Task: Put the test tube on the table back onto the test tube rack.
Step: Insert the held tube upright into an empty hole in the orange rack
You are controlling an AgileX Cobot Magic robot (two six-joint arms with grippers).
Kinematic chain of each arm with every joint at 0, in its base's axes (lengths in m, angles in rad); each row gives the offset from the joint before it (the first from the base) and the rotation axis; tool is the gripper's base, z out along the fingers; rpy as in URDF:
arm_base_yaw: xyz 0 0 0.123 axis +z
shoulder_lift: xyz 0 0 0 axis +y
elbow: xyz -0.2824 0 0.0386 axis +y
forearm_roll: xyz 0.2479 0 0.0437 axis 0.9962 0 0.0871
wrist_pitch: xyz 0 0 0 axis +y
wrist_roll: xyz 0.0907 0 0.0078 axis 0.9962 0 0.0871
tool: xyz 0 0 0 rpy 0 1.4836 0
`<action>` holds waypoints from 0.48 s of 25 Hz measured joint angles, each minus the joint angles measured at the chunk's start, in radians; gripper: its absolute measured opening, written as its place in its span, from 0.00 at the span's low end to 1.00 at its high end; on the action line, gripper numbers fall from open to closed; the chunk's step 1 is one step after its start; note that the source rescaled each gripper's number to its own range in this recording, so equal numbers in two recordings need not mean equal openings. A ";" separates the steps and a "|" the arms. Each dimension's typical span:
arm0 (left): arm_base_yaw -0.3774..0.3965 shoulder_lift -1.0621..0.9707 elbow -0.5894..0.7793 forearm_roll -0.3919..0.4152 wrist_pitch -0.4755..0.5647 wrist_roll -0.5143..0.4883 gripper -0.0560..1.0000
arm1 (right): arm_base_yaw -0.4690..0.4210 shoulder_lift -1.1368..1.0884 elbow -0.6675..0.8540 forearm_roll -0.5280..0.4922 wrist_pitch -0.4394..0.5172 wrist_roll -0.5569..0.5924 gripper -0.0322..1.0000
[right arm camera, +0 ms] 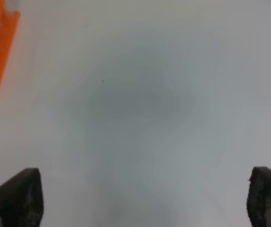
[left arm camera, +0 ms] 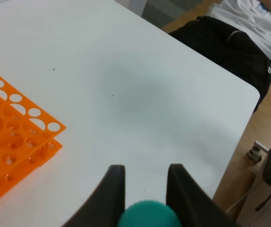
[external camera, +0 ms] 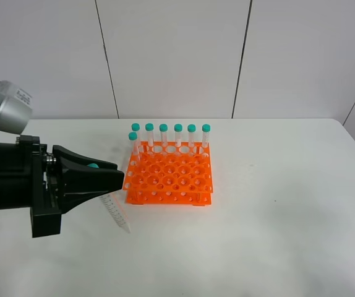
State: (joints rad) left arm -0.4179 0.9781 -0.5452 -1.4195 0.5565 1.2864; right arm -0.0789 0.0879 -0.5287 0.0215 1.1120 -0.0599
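Clamping the test tube (external camera: 117,213), the left gripper (left arm camera: 145,174) hangs beside the test tube rack (external camera: 168,177). Fingers of the right gripper (right arm camera: 145,198) stand wide apart.

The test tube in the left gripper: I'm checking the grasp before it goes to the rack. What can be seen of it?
The slim clear plastic test tube has a teal-green screw cap and a pointed conical tip. The black left gripper is shut on it near the cap. It hangs tilted, tip lowest, just left of the bright orange plastic rack in the exterior view, apart from it. Whether the tip touches the white table cannot be told.
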 joint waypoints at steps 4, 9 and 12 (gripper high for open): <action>0.000 0.000 0.000 0.000 0.000 0.000 0.06 | 0.000 -0.046 0.000 -0.001 -0.005 0.000 1.00; 0.000 0.000 0.000 0.000 0.000 0.000 0.06 | 0.000 -0.062 0.000 -0.004 -0.005 0.000 1.00; 0.000 0.000 0.000 0.000 0.000 0.000 0.06 | 0.000 -0.076 0.000 -0.004 -0.006 0.000 1.00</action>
State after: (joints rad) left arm -0.4179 0.9781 -0.5452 -1.4195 0.5565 1.2867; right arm -0.0789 0.0117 -0.5287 0.0172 1.1064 -0.0599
